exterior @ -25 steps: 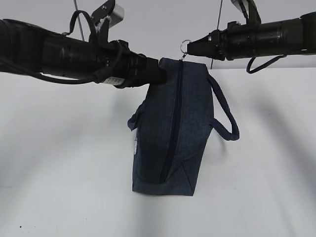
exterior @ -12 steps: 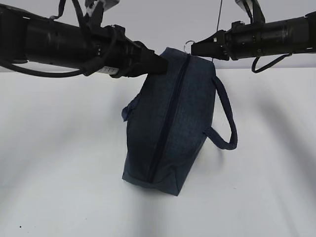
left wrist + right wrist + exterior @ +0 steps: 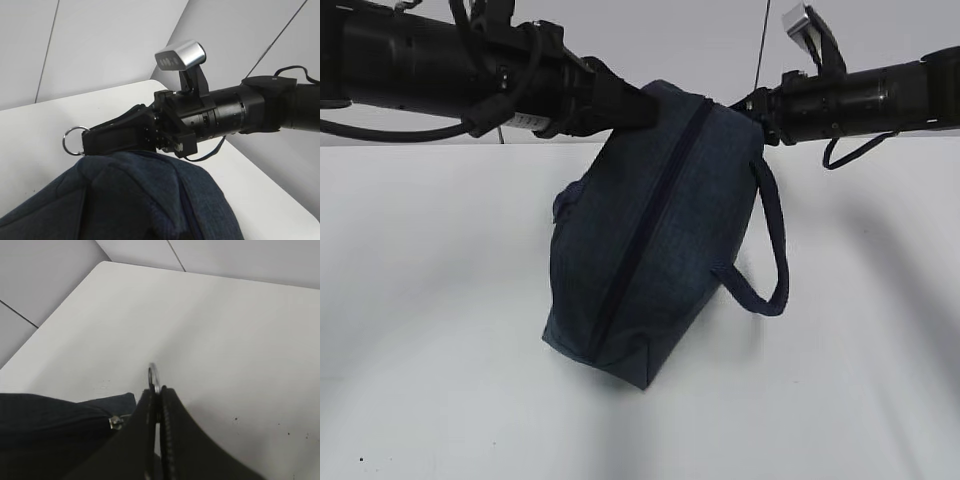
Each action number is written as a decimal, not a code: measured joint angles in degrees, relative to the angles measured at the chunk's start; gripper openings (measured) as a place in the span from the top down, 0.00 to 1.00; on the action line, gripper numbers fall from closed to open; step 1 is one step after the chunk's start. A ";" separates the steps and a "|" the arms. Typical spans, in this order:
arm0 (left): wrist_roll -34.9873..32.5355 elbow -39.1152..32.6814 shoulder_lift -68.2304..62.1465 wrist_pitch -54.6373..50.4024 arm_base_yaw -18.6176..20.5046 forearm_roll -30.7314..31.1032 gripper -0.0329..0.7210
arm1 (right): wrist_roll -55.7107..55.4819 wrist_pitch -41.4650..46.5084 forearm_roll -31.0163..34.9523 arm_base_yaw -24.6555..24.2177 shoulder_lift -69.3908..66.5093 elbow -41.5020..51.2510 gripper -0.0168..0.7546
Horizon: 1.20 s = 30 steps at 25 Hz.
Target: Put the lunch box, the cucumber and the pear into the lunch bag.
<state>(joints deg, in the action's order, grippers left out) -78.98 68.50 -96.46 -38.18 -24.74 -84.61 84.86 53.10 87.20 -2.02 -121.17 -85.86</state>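
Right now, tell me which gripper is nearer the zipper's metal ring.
Right. The right gripper is shut on the metal ring; the left gripper grips the lunch bag's opposite top corner.

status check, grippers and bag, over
Left gripper shut on bag top. Right gripper shut on zipper ring. Bag tilted, zipper closed. Nothing in the way.

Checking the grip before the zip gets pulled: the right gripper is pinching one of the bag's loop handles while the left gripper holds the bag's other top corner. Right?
Not quite. The right gripper is shut on the metal ring pull of the zipper, as the right wrist view shows; the loop handle hangs free. The left gripper does hold the lunch bag at its other top corner.
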 joint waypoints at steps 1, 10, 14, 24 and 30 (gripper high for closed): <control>0.05 -0.08 0.00 -0.05 0.00 0.00 0.94 | 0.00 -0.25 0.00 0.00 -0.22 0.00 0.97; -0.18 -0.12 0.00 0.63 0.00 -1.41 0.94 | -0.23 -1.28 0.31 0.00 -0.35 0.00 0.97; -0.31 -0.12 -0.69 2.60 0.00 -3.06 0.94 | -0.23 -2.71 0.45 0.00 -0.35 0.00 0.97; -0.58 0.65 -6.30 4.85 0.00 -11.12 0.94 | 0.23 -9.71 0.45 -0.37 -0.50 0.00 0.56; -0.58 3.08 -10.05 9.70 0.00 -12.51 0.94 | 1.59 -9.98 0.45 -0.37 -0.20 0.00 0.40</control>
<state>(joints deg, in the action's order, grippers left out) -79.55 71.58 -106.50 -28.48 -24.74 -97.13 86.45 43.12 87.65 -2.39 -121.37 -85.86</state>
